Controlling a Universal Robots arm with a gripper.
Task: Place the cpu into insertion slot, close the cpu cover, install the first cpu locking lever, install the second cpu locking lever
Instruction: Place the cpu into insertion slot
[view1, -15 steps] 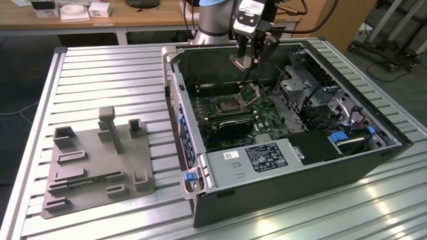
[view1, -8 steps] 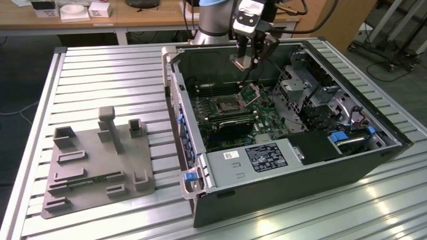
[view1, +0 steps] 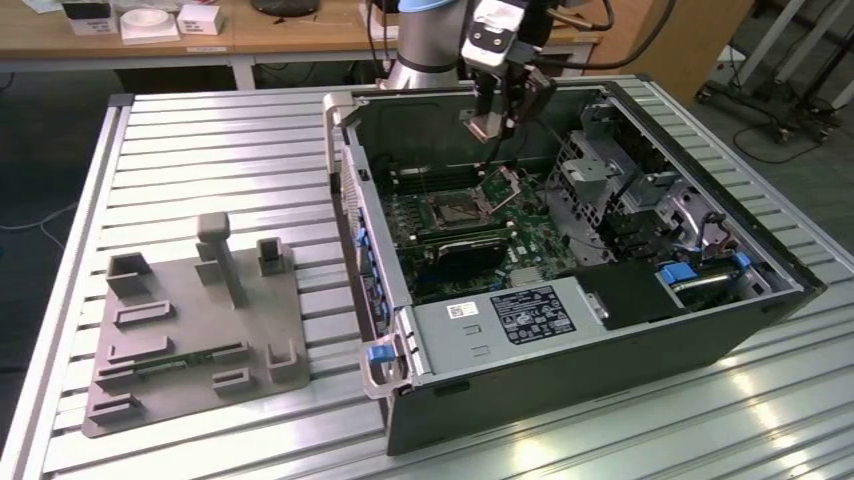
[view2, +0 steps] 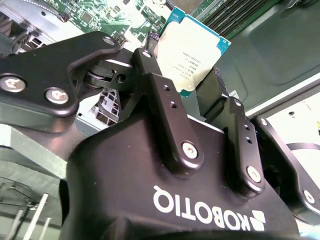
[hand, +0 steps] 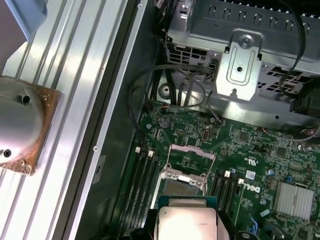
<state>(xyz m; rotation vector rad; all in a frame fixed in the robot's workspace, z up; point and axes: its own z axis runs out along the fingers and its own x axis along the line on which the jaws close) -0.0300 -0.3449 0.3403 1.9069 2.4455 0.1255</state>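
Jaws pinch the cpu (view2: 190, 50) edgewise, clear above the insertion slot (view1: 451, 212).

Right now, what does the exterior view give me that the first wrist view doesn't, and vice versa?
Exterior view: whole open computer case on the slatted table, grey fixture plate at the exterior view's left, end effector shut on the cpu above the case. First wrist view: close-up of the steel bracket beyond the insertion slot. Both: cpu, uncovered insertion slot, raised cpu cover.

White lettering on gripper (view2: 180, 70), fine print on cpu (view2: 192, 50)
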